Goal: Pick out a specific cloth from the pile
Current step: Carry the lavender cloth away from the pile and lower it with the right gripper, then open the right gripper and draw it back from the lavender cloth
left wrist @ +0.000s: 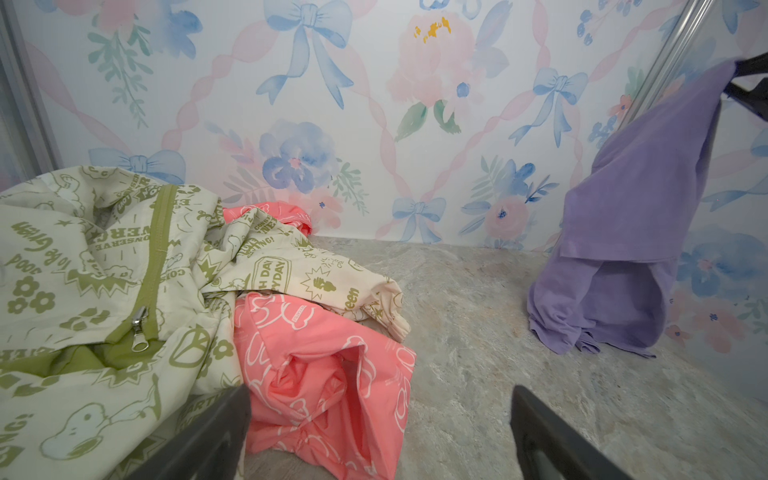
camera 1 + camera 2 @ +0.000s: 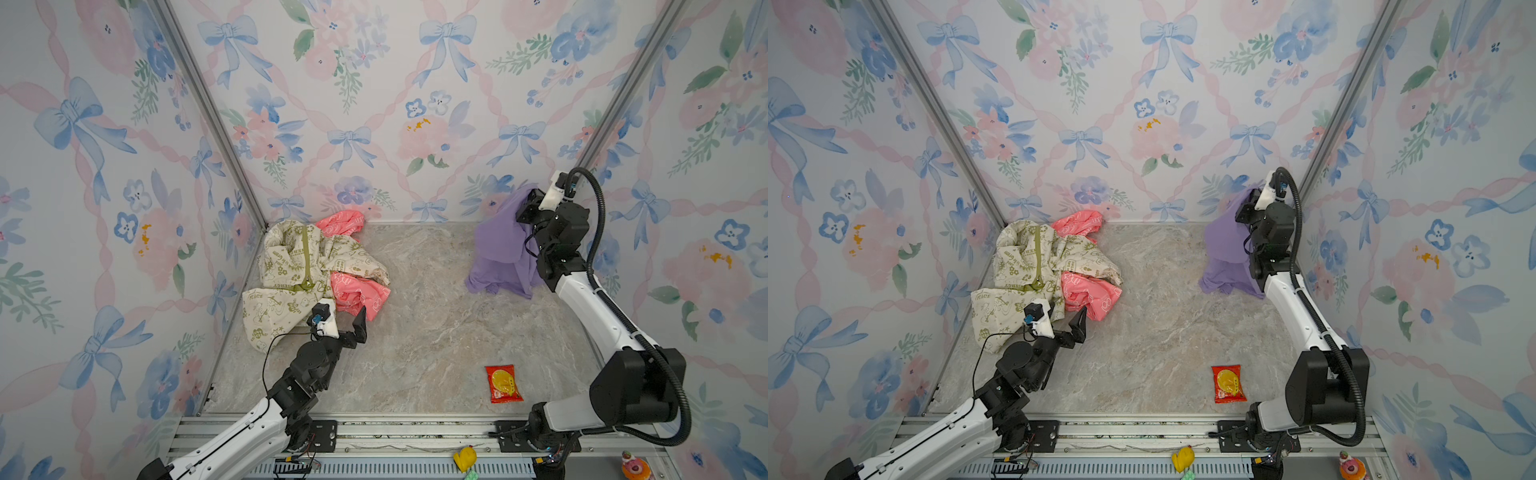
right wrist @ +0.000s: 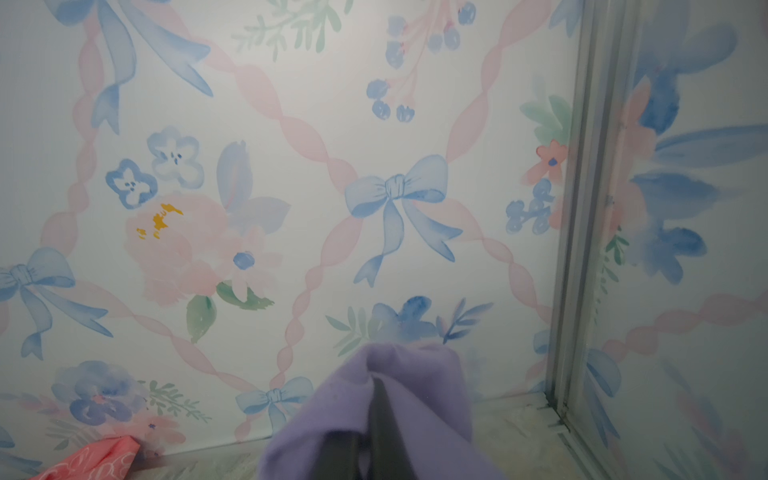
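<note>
The cloth is plain lilac and hangs at the back right, by the corner post. My right gripper is shut on its top fold. Its lower hem touches the floor. The pile lies in the back left corner: a cream garment with green print and an olive zipper, and a coral-pink printed cloth under and beside it. My left gripper stands open at the pile's near edge, over the pink cloth, holding nothing.
A red snack packet lies on the marble floor at the front right. A yellow toy and a small pink toy sit on the front rail. Flowered walls close in the left, back and right sides.
</note>
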You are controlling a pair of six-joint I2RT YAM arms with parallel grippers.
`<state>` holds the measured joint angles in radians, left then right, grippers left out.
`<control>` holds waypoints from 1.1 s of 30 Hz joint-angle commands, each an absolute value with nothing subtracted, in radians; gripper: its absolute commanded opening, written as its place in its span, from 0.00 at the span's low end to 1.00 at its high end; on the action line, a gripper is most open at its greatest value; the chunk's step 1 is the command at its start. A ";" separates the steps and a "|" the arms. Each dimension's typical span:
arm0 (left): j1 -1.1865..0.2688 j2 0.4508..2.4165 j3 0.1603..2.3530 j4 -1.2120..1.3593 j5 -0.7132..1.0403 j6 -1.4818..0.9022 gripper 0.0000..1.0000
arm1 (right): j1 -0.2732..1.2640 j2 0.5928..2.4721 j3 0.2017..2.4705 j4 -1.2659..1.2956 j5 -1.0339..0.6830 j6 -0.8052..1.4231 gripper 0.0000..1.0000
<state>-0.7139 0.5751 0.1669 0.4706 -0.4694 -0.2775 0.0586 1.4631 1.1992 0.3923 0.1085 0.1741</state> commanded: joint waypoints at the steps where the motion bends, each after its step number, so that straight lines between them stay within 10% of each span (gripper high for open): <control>1: -0.715 0.572 0.167 0.480 -0.492 -0.301 0.98 | 0.047 1.488 1.066 0.416 0.129 0.244 0.07; 12: -0.712 0.594 0.158 0.495 -0.495 -0.319 0.98 | -0.013 1.649 0.865 0.268 0.126 0.539 0.13; 33: -0.699 0.559 0.131 0.494 -0.536 -0.351 0.98 | -0.111 1.590 0.842 0.203 -0.063 0.681 0.65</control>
<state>-0.7063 0.5716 0.1486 0.4778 -0.5110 -0.3344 -0.1112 1.6848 0.8608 0.2157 -0.0780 0.6727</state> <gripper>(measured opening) 0.979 0.643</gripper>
